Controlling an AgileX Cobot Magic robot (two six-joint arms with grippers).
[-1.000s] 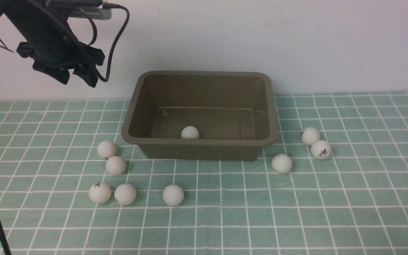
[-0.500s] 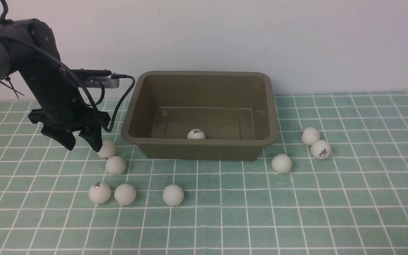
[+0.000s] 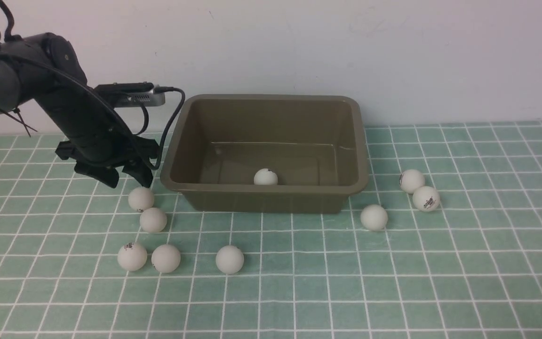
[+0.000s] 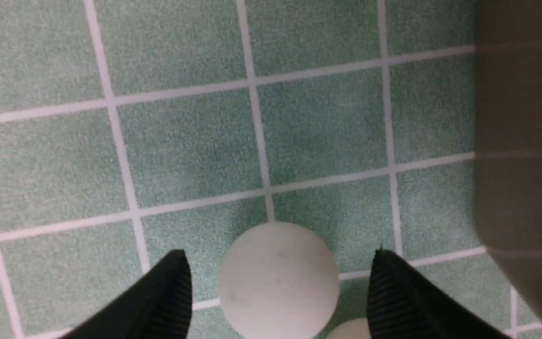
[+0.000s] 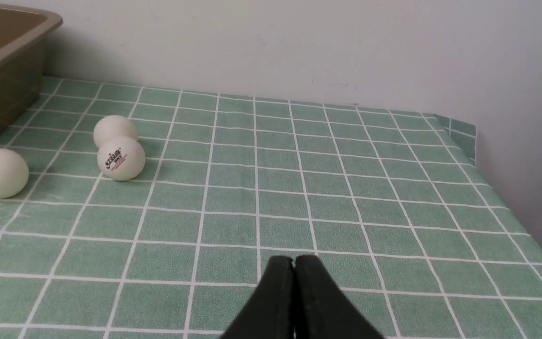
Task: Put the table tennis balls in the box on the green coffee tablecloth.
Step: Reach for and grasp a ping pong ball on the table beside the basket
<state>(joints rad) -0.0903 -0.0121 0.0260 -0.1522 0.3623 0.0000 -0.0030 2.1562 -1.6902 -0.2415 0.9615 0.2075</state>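
Observation:
The olive-brown box (image 3: 184, 141) stands on the green coffee tablecloth (image 3: 299, 292) with one table tennis ball (image 3: 266, 177) inside. Several balls lie left of the box, the nearest (image 3: 141, 198) by its front left corner. Three more (image 3: 374, 217) lie on its right. My left gripper (image 3: 127, 180) is open just above that nearest ball. In the left wrist view the ball (image 4: 278, 280) sits between the spread fingertips (image 4: 177, 263), apart from both. My right gripper (image 5: 293, 260) is shut and empty over bare cloth, out of the front view.
The box wall (image 4: 525, 141) is close beside my left gripper. A second ball (image 4: 351, 329) lies just in front of the framed one. A white wall (image 3: 393, 56) runs right behind the box. The cloth's far right corner (image 5: 459, 127) meets the wall.
My left gripper dropped from high over the cloth down to the balls left of the box, then shifted slightly toward the box. The ball inside the box rolled a little right.

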